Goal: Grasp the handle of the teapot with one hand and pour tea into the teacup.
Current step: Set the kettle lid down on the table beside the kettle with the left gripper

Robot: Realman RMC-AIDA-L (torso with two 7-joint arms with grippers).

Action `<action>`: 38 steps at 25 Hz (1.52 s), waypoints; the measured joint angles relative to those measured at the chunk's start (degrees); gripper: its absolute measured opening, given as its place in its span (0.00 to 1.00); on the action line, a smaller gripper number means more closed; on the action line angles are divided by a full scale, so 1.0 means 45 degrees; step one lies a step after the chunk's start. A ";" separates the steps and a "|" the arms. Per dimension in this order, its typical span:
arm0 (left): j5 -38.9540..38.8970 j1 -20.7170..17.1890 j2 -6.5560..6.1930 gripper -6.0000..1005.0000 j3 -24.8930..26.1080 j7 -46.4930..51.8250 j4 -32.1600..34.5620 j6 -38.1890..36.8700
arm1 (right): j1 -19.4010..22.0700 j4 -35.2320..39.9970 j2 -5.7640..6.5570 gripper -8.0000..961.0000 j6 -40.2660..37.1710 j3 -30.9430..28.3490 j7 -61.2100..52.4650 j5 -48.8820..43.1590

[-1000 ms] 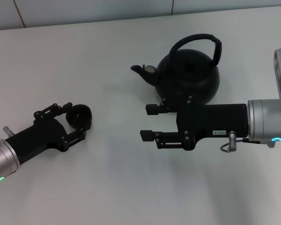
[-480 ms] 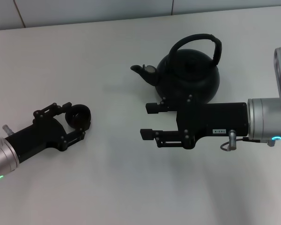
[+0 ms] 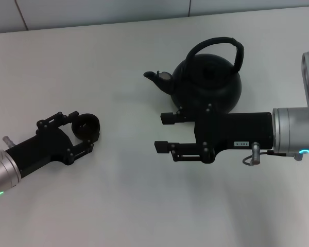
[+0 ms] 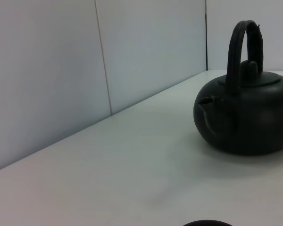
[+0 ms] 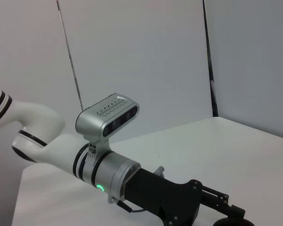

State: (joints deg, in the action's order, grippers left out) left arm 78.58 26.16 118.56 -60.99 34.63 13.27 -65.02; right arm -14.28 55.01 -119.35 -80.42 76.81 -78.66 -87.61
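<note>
1. Teapot (image 3: 208,85) standing upright on the tabletop (image 3: 118,62), spout to the robot's left, handle (image 3: 224,45) arched over the lid and free of any grip.
2. Right gripper (image 3: 166,133): fingers (image 3: 170,119) spread wide, holding nothing, pointing left and hovering just in front of the pot, below handle level.
3. Left gripper (image 3: 82,135): fingers (image 3: 55,121) closed around the teacup (image 3: 86,126), well apart from the pot; cup upright on or just above the tabletop, cannot tell which.
4. Step in hand, by judgement: getting the right fingers onto the handle. Best done by lifting and turning the wrist so the fingers straddle the hoop near its crown, then closing fully before any lift; a grip off-centre would likely let a heavy pot swing.
5. Spout already turned toward the cup, so a short carry and a slow tilt should serve.
6. Contents: pot lidded, so liquid inside cannot be told; cup interior dark, nothing visible in it.
</note>
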 joint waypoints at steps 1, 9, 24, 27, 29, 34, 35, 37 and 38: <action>0.0000 0.0001 0.0000 0.75 -0.0001 0.0000 -0.0001 0.0021 | 0.0000 0.0000 0.0000 0.67 0.0000 0.0000 0.0000 0.0000; 0.0015 0.0027 0.0000 0.76 -0.0066 0.0000 0.0000 0.0143 | -0.0042 0.0002 0.0000 0.67 0.0000 0.0000 -0.0001 0.0012; 0.0019 0.0067 0.0000 0.77 -0.0334 0.0000 0.0020 0.0192 | -0.0049 -0.0031 0.0000 0.67 0.0000 0.0000 -0.0001 0.0016; 0.0019 0.0066 0.0000 0.78 -0.0334 0.0000 0.0019 0.0193 | -0.0050 -0.0037 0.0000 0.67 0.0000 0.0000 -0.0001 0.0016; 0.0019 0.0066 0.0001 0.78 -0.0347 0.0017 0.0020 0.0193 | -0.0050 -0.0038 0.0000 0.67 0.0000 -0.0001 -0.0001 0.0017; 0.0020 0.0044 -0.0005 0.78 -0.0367 0.0535 0.0174 0.0192 | -0.0050 -0.0044 0.0000 0.67 0.0000 0.0000 -0.0001 0.0012; 0.0024 0.0010 -0.0010 0.78 -0.0423 0.0631 0.0278 0.0192 | -0.0050 -0.0050 0.0000 0.67 0.0002 0.0000 -0.0001 0.0008; 0.0027 -0.0010 -0.0011 0.78 -0.0460 0.0662 0.0330 0.0193 | -0.0050 -0.0060 0.0000 0.67 0.0009 0.0000 -0.0001 -0.0002; 0.0027 -0.0010 -0.0011 0.79 -0.0460 0.0662 0.0330 0.0193 | -0.0050 -0.0059 0.0000 0.67 0.0013 0.0000 -0.0002 -0.0007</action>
State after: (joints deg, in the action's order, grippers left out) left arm 78.70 26.11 118.51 -63.06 37.61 14.76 -64.15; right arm -14.50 54.74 -119.35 -80.36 76.81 -78.66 -87.64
